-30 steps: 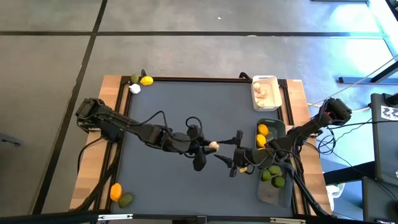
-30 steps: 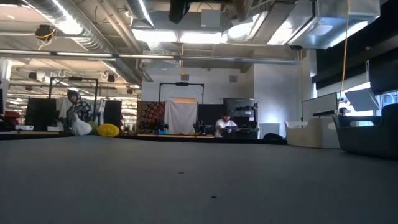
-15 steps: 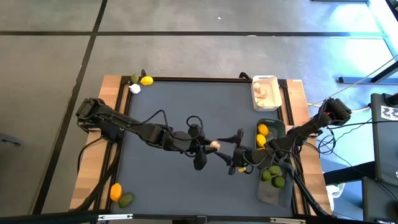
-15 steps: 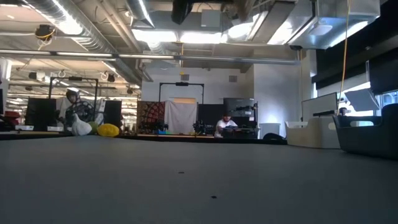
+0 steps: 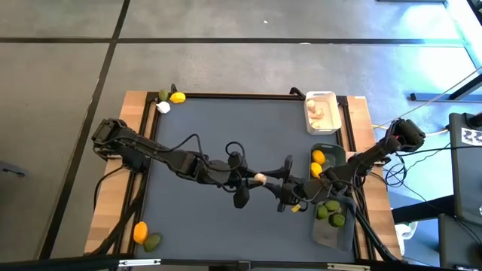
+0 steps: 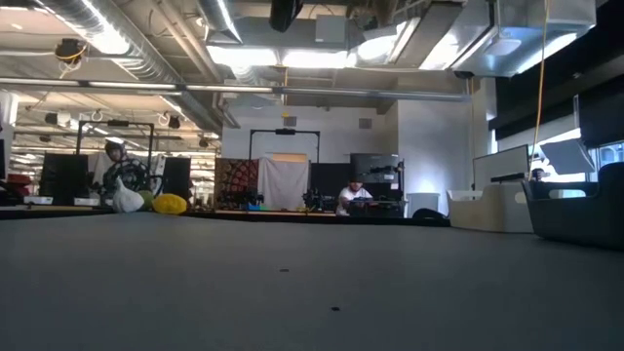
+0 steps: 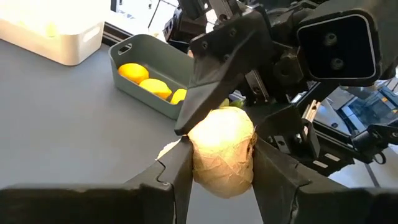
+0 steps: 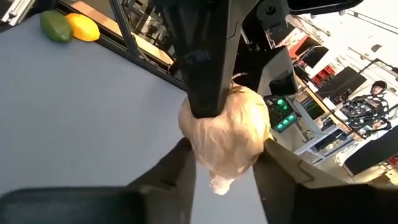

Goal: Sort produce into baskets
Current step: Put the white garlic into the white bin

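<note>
**Garlic bulb held between two grippers above mid-table**

Garlic-like, the pale beige papery bulb (image 5: 259, 179) hangs over the middle of the dark grey table mat (image 5: 226, 128), and both arms meet on it. The left gripper (image 5: 252, 178) reaches in from the left side and has its two dark fingers pressed on opposite flanks of the bulb, as the left wrist view shows (image 7: 222, 152). The right gripper (image 5: 275, 185) comes from the opposite side; in the right wrist view its fingers sit against the bulb (image 8: 225, 134) too, so both grippers appear to be clamped on it. The bulb's pointed, papery tip hangs downward in the right wrist view, so its long axis appears to run roughly upright, across the line joining the two arms.

This reads as a hand-over. The white rectangular plastic basket (image 5: 320, 112), already holding pale bulbs, stands at the far right edge of the mat, closer to the right arm. The dark grey-green basket with yellow lemon-like fruits (image 5: 318, 156) sits just in front of it, and green lime-like fruits (image 5: 331, 213) lie in a translucent grey tray nearer still.

Both arms stretch well above the table and nearly level toward each other, wrists almost nose to nose. Loose produce lies at the mat's left corners.
</note>
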### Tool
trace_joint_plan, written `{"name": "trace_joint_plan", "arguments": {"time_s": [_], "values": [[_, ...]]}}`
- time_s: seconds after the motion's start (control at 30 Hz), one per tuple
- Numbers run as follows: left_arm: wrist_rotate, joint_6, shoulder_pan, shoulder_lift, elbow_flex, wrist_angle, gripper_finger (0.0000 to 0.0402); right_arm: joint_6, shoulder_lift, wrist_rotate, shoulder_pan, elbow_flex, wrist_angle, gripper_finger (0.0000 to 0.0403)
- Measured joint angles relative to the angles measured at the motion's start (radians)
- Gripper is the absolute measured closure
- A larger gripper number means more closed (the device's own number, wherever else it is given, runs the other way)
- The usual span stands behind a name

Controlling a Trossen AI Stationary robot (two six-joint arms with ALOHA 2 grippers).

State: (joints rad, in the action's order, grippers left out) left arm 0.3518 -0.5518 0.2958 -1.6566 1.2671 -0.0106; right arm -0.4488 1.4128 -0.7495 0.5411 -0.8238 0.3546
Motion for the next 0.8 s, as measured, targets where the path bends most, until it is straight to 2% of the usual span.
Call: {"name": "trace_joint_plan", "arguments": {"time_s": [0.13,0.33,0.47,0.7,0.8], "values": [[0.004,0.000,0.000,0.000,0.000,-0.003,0.0250,0.000,0.000,0.010,0.000,0.000,0.000,0.0310],[0.000,0.013,-0.001,0.000,0.000,-0.013,0.0197,0.000,0.000,0.036,0.000,0.000,0.001,0.0309],[0.002,0.029,-0.002,0.022,0.000,-0.046,0.0179,0.001,0.000,0.023,0.000,0.000,0.007,0.0308],[0.022,0.020,-0.002,0.128,0.000,-0.313,0.0175,0.022,-0.001,0.002,0.002,0.000,0.000,0.0307],[0.085,-0.012,0.003,0.151,0.000,-0.464,0.0174,0.032,-0.001,-0.016,0.002,0.000,-0.010,0.0307]]}}
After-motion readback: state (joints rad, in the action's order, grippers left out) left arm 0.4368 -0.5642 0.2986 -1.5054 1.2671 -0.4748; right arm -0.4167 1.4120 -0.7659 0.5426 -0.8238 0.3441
